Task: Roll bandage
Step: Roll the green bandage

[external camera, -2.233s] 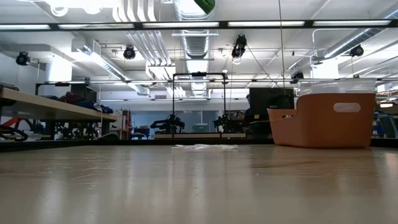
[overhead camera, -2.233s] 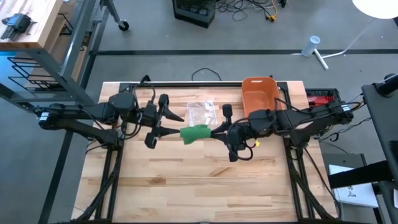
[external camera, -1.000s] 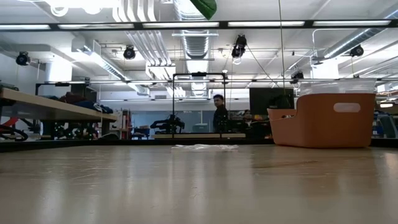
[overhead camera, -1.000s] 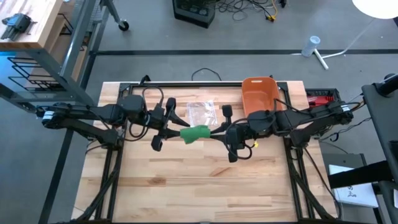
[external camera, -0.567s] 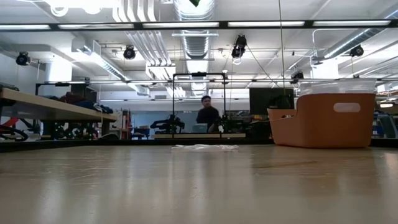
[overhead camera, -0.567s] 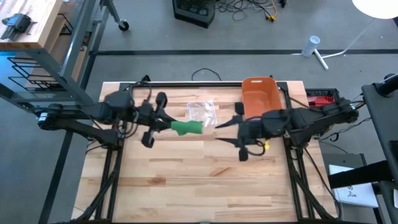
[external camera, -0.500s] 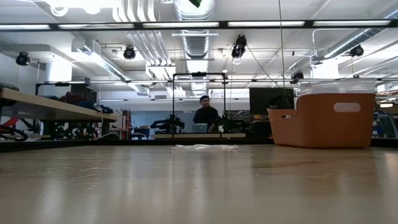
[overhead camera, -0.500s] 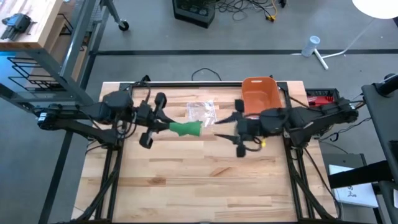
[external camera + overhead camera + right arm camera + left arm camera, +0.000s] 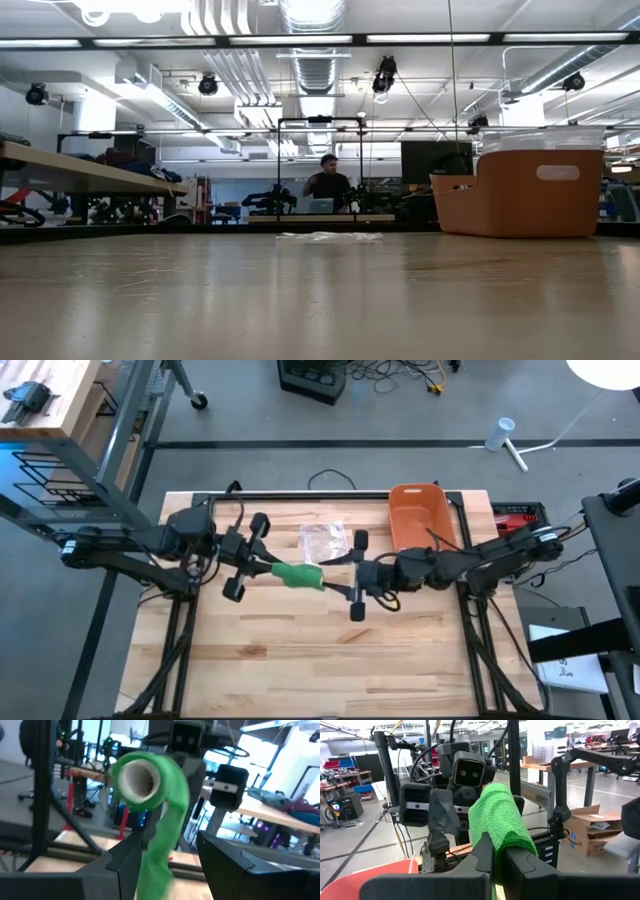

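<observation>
In the high view, the near half of the wooden table (image 9: 330, 660) at the bottom of the frame is bare planks. Just below the frame's centre the green bandage (image 9: 297, 576) hangs in the air over the table between the two arms. The left gripper (image 9: 268, 567) reaches in from the left with its jaws clenched on the bandage's left end; its wrist view shows the green weave (image 9: 502, 822) pinched between the two dark fingers (image 9: 482, 855). The right gripper (image 9: 340, 576) comes in from the right with its jaws parted around the bandage's right end; its wrist view shows the cardboard core and a loose green tail (image 9: 150, 795) hanging between the spread fingers (image 9: 127, 852), and whether they touch it I cannot tell. Beyond the bandage, toward the table's far edge, lies a clear plastic wrapper (image 9: 324, 540), and right of it stands an orange bin (image 9: 417, 513). In the low view the bin (image 9: 517, 195) fills the right side and blocks the room behind it, the wrapper (image 9: 328, 237) lies flat at mid-frame, and a person (image 9: 325, 183) sits far off in the room.
</observation>
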Robot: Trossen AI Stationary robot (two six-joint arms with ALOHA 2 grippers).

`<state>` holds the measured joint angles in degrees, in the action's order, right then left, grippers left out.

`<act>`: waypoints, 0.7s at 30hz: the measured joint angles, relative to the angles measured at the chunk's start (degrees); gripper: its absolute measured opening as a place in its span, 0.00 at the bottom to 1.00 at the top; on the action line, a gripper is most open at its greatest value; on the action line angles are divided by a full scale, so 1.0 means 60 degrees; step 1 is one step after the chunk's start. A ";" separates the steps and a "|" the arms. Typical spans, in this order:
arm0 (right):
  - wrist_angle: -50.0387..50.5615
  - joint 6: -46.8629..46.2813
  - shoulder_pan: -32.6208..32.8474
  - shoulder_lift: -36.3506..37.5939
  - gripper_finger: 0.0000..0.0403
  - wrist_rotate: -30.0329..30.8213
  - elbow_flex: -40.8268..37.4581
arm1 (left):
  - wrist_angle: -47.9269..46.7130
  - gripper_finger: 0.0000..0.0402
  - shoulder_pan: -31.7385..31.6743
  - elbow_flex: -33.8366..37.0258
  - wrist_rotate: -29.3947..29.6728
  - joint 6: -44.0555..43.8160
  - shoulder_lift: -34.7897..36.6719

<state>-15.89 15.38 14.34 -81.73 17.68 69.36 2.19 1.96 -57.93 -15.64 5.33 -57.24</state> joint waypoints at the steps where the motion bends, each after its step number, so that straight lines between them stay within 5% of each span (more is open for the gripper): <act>1: -0.0211 0.0039 -0.0018 -0.0099 0.45 0.0003 0.0001 | -0.0001 0.01 0.0015 0.0000 0.0003 -0.0001 -0.0030; 14: -0.0634 0.0599 -0.0067 -0.0375 0.45 -0.0013 0.0097 | -0.0049 0.01 0.0096 0.0045 -0.0062 -0.0017 -0.0124; 21: -0.0602 0.2466 -0.0147 -0.0633 0.26 0.0135 0.0164 | -0.0097 0.01 0.0256 0.0058 -0.0564 -0.0108 -0.0269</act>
<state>-19.50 30.18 13.45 -85.53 18.49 70.35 1.60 3.49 -57.59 -19.02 4.68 -58.85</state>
